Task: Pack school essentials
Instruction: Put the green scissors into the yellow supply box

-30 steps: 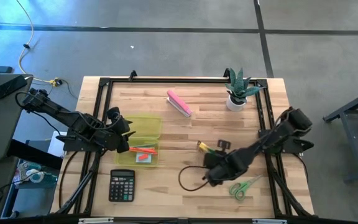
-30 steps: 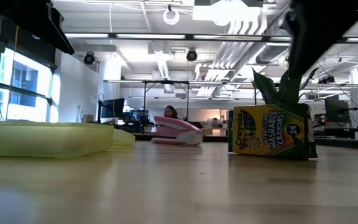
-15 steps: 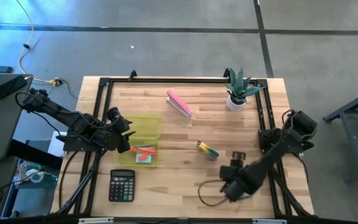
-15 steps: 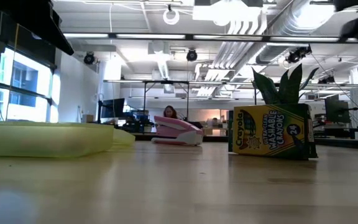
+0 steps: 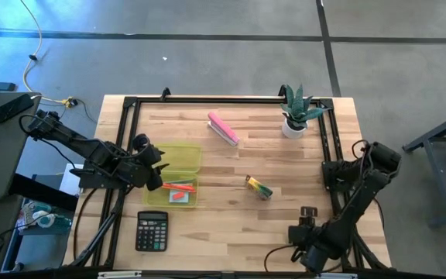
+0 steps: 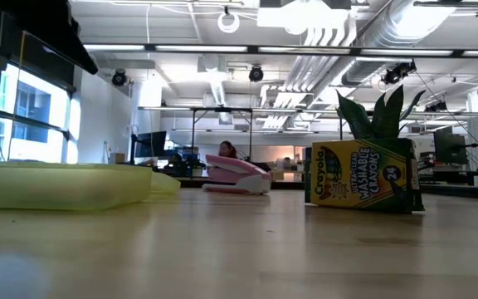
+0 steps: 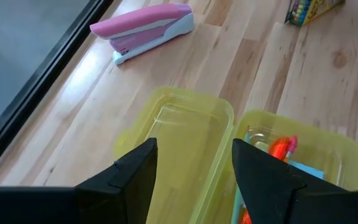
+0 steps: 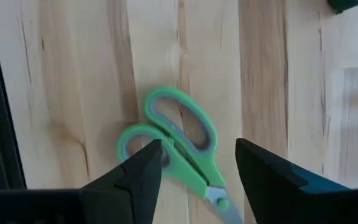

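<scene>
My right gripper (image 8: 197, 152) is open and hovers over the green-handled scissors (image 8: 178, 148), which lie flat on the wood near the table's near right corner. In the high view the right arm (image 5: 316, 246) hides them. My left gripper (image 7: 194, 155) is open above the yellow-green case (image 5: 175, 174), touching nothing. The case lies open with its lid (image 7: 179, 127) beside it. It holds the red-orange marker (image 7: 281, 147), the light-blue pad (image 7: 304, 172) and the red eraser (image 5: 178, 197). The crayon box (image 5: 259, 187) lies mid-table. I see no pencils.
The pink stapler (image 5: 224, 129) lies toward the far edge, and a potted plant (image 5: 294, 115) stands at the far right. The black calculator (image 5: 152, 231) sits near the near edge, left of centre. A black cable (image 5: 273, 254) loops beside the right gripper. Bare wood lies between the case and the crayon box.
My right arm has swung from the table's middle toward the near edge and to the right, ending over the scissors, which it now covers in the high view. It has also left the low view. Nothing on the table has moved.
</scene>
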You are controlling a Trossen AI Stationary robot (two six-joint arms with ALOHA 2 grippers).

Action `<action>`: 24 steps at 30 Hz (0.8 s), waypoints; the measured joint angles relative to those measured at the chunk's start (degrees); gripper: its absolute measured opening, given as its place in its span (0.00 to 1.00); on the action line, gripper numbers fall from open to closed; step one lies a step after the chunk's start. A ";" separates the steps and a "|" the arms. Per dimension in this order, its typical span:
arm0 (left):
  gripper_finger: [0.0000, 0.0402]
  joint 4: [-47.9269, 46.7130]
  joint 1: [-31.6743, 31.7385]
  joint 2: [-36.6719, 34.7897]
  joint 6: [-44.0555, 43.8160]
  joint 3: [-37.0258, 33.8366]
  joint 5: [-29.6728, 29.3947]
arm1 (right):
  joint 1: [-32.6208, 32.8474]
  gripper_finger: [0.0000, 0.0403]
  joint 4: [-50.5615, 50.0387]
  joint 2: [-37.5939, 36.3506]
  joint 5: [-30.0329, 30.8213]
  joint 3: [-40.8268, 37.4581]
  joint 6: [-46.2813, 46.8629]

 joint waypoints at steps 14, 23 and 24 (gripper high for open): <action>0.49 -0.02 0.02 0.01 -2.97 0.01 -0.07 | 3.75 0.48 2.04 0.02 2.22 0.00 -6.13; 0.49 -0.02 0.02 0.01 -2.95 0.02 -0.46 | 3.99 0.48 4.30 2.97 2.46 0.02 -10.77; 0.49 -0.02 0.00 0.02 -2.95 0.00 -0.46 | 3.99 0.48 4.53 3.37 2.57 0.02 -11.70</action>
